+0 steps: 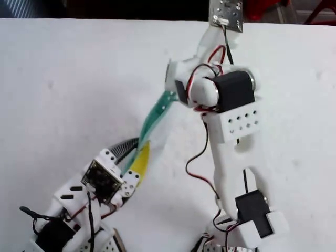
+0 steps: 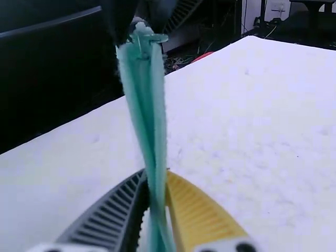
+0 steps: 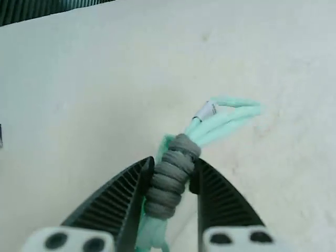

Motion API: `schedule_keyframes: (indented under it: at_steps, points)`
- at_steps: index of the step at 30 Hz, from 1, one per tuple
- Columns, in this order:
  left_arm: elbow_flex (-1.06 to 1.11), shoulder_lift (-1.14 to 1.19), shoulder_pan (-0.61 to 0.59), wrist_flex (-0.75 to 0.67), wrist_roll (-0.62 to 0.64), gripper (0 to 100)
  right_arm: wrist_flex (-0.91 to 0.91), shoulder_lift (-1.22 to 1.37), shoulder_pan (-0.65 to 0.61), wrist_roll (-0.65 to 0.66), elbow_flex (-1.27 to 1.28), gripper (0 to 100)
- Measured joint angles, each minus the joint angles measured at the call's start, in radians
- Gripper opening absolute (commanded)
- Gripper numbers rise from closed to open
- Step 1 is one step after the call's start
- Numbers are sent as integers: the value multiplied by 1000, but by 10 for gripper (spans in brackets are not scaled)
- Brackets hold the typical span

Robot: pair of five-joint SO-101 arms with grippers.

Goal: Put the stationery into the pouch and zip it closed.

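Note:
The pouch (image 1: 153,122), pale with a teal zipper band, is stretched on edge between my two grippers above the white table (image 1: 63,84). My left gripper (image 1: 135,155), with one grey and one yellow finger, is shut on the near end of the teal band (image 2: 149,115); its own view shows the left gripper (image 2: 155,207) clamping that band. My right gripper (image 1: 176,93) holds the far end. In its own view the right gripper (image 3: 173,164) is shut on the grey braided zipper pull (image 3: 169,178), with a mint cord loop (image 3: 231,111) hanging beyond it.
The right arm's white body (image 1: 236,136) with loose black and red cables spans the table's middle right. The right arm's wrist camera is over the back edge. Beyond the table edge lies a dark floor (image 2: 47,79).

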Motion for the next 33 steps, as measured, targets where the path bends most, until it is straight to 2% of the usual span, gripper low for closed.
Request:
schedule_keyframes:
  at_steps: [7, 14, 20, 25, 30, 33]
  points:
    - [0, 0, 0, 0, 0, 33, 6, -94, -2, 15, -2, 18]
    - [-38, 18, 0, 14, 0, 186, 6, -167, -2, 37, 86, 17]
    - [-63, 3, 2, 17, 92, 194, 6, -169, -5, 55, 135, 17]
    - [-97, 3, 2, 17, 103, 182, 6, -169, -18, 55, 141, 17]
    - [-98, 3, 5, 17, 103, 19, 6, -169, -44, 55, 141, 17]
    - [-98, 3, 6, 14, 98, 22, 6, -169, -48, 55, 141, 17]
